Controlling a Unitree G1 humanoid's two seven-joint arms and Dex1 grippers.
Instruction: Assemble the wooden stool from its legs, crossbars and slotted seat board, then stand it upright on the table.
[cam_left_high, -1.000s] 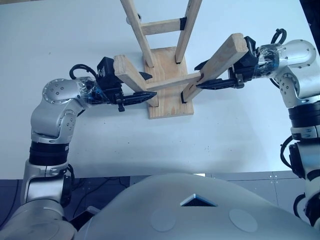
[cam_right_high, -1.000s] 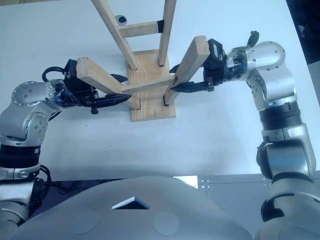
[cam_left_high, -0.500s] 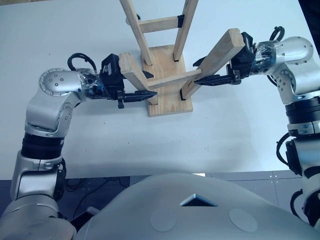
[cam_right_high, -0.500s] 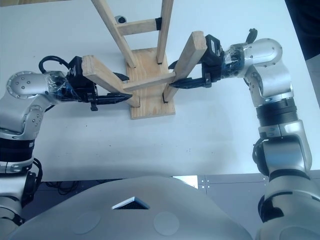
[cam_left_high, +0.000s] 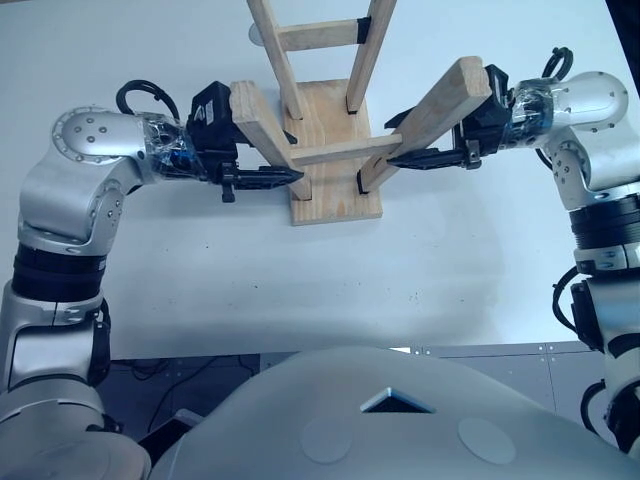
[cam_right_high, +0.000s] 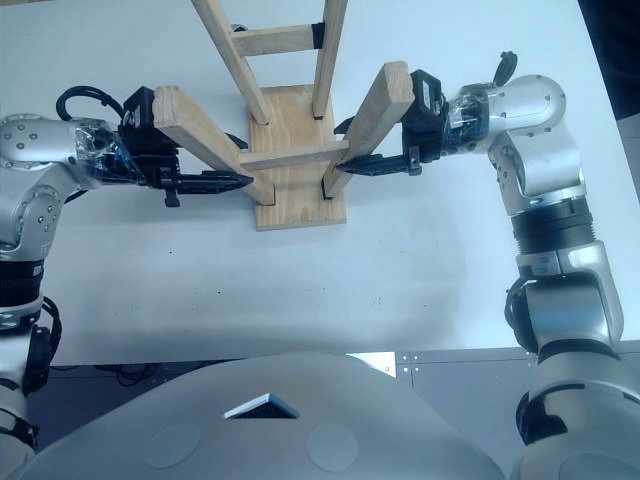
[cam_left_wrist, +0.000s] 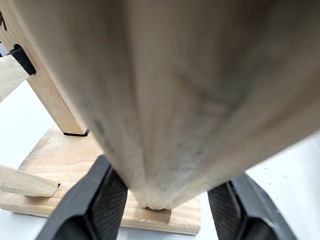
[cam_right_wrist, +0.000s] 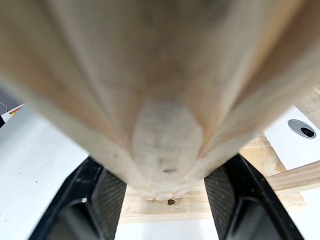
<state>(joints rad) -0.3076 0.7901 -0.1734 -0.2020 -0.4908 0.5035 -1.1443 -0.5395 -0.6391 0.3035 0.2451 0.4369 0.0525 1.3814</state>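
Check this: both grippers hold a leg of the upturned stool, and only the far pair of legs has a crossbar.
Wrong on the crossbars: a crossbar joins the near legs too, as the left eye view shows. The left gripper and right gripper each hold a leg.

1. We see the seat board (cam_left_high: 340, 198) lying flat on the tabletop (cam_left_high: 300, 290), midway between the two arms.
2. Four legs stand up from it. The left near leg (cam_left_high: 262, 125) and the right near leg (cam_left_high: 430, 112) lean outward, and the far left leg (cam_left_high: 280, 60) and the far right leg (cam_left_high: 365, 50) are behind them.
3. The near crossbar (cam_left_high: 335, 152) joins the near legs above the board. The far crossbar (cam_left_high: 320, 35) joins the far legs behind it.
4. The left hand (cam_left_high: 292, 165) clamps the left near leg from the left, and the right hand (cam_left_high: 392, 142) clamps the right near leg from the right.
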